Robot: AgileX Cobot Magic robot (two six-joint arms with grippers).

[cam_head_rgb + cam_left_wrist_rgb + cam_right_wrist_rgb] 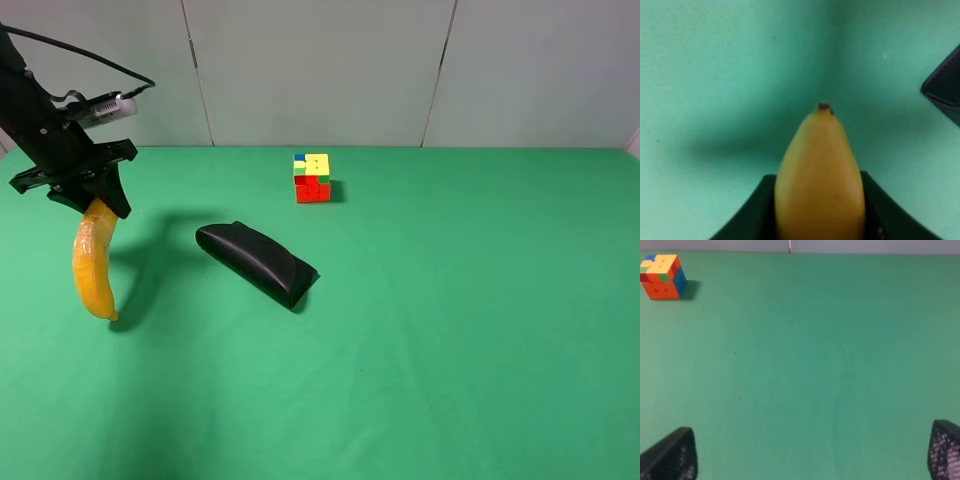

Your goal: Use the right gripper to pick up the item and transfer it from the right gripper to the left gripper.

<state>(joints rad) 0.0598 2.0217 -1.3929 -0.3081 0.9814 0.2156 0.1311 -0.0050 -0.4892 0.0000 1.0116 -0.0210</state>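
At about nine o'clock on the green table (450,330), the left gripper (100,200) angles down from its slim raised arm, clamped on the top end of the banana (93,262), whose lower tip touches the cloth. The right gripper (810,452) hovers empty, fingers (672,455) spread wide, with the puzzle cube (662,276) ahead at eleven o'clock.

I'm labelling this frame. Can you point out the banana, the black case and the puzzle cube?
banana (92,268): exterior high view, mid-body.
black case (255,262): exterior high view, top surface.
puzzle cube (313,178): exterior high view, front face.
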